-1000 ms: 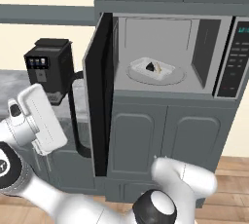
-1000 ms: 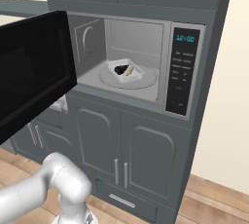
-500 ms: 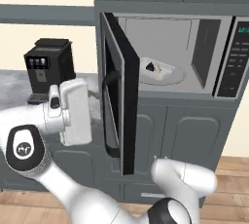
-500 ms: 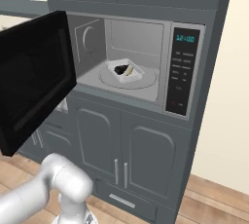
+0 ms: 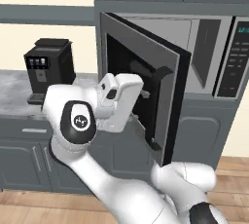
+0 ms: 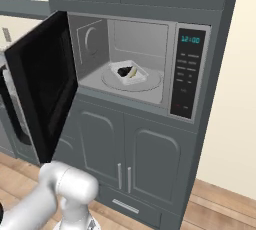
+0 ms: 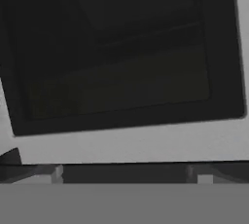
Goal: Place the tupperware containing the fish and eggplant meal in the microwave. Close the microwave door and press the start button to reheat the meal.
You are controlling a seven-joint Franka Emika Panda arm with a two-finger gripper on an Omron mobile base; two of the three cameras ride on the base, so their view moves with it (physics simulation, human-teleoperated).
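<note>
Right base view: the tupperware sits on the round turntable inside the microwave, at the centre of the cavity, with the fish and eggplant meal lying in it. The placing step therefore appears done. The microwave door stands partly open, swung out at about 9 o'clock from the cavity, so closing it and pressing the start button on the keypad, at 3 o'clock of the cavity, both remain.

Left base view: the door is seen from its outer side, angled roughly halfway toward shut. The end effector sits against its dark window from the 9 o'clock side, apparently pushing on it; actual contact cannot be confirmed from this angle. A coffee machine stands on the worktop at 9 o'clock of the arm.

Hand view: the door's dark glass and pale frame lie close ahead. The fingers stand fully apart and hold nothing.
</note>
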